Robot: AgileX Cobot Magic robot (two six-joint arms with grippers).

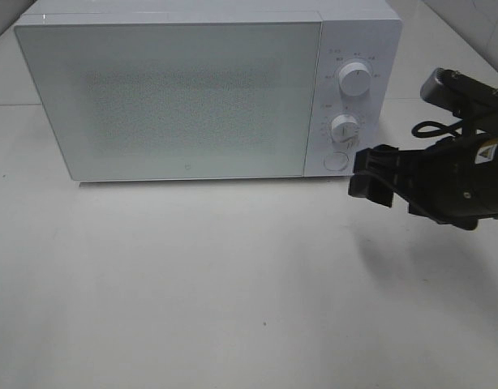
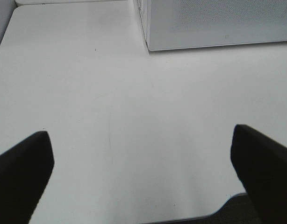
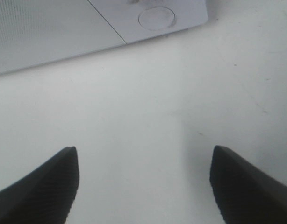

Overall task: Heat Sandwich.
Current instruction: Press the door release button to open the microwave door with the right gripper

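A white, box-shaped microwave oven [image 1: 192, 89] stands upright by the far edge of the pale tabletop [image 1: 233, 284]. Its speckled frosted-glass door [image 1: 168, 97] is shut and faces the near edge. Toward the right edge, its panel carries two round dials [image 1: 355, 79] above a round button [image 1: 337, 160].

Glossy white microwave [image 1: 192, 89], matt table [image 1: 192, 284]

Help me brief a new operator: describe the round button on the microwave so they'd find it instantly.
Find the white microwave on the table; its control strip runs down its right side. At the strip's bottom, below a larger knob and a smaller knob, sits the button. Unlike the raised, pointer-marked knobs, it is a flat, plain disc.
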